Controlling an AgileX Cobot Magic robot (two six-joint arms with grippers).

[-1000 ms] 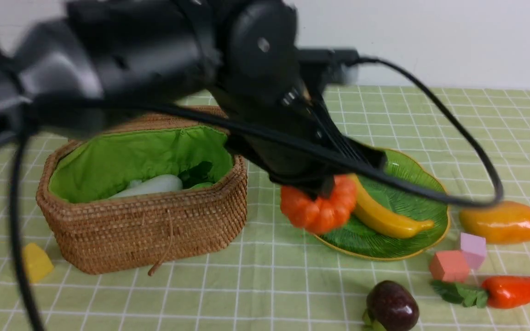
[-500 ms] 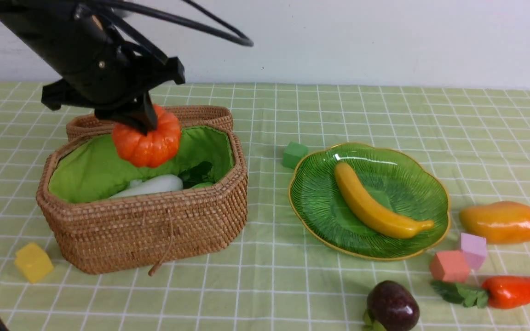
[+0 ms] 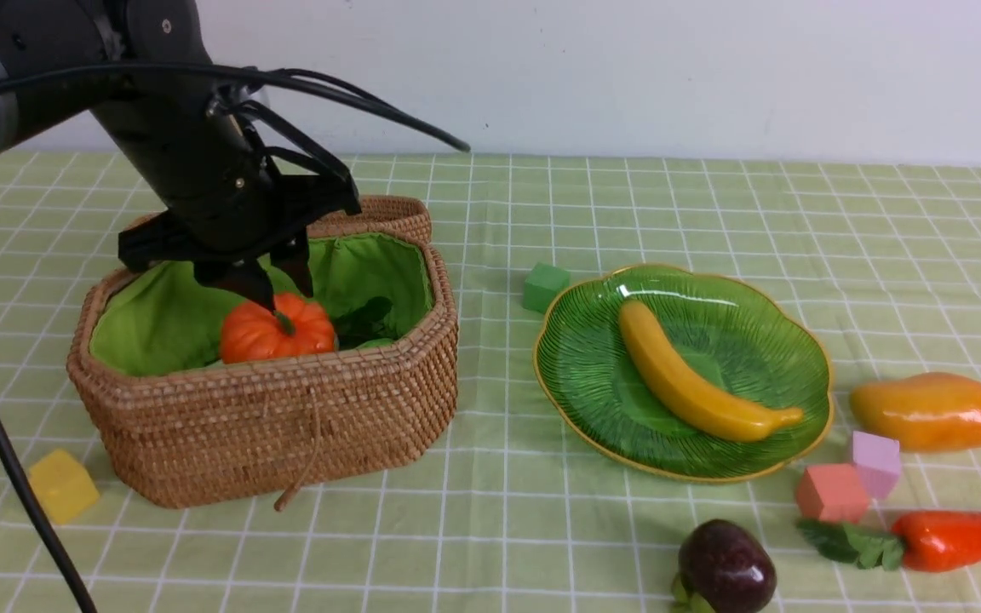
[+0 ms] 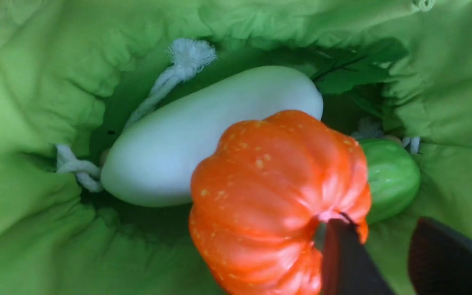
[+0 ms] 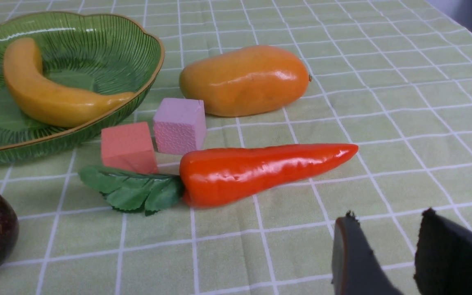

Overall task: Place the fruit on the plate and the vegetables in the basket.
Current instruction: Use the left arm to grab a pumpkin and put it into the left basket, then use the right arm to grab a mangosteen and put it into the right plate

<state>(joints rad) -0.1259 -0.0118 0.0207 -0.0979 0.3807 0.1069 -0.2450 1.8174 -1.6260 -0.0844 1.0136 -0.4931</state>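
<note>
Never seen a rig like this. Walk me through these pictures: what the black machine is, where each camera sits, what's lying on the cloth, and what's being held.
This is a two-armed robot. The wide picture looks forward from between its arms. The other two come from a camera on each wrist, looking past that gripper's fingers. The left gripper hangs over the wicker basket with its jaws apart, gripping nothing. The orange pumpkin sits just below it in the basket, with a white radish and a cucumber. The right gripper is open and empty above the checked cloth. A banana lies on the green plate. Loose on the cloth are a mango, a carrot, a dark purple fruit and foam blocks.
</note>
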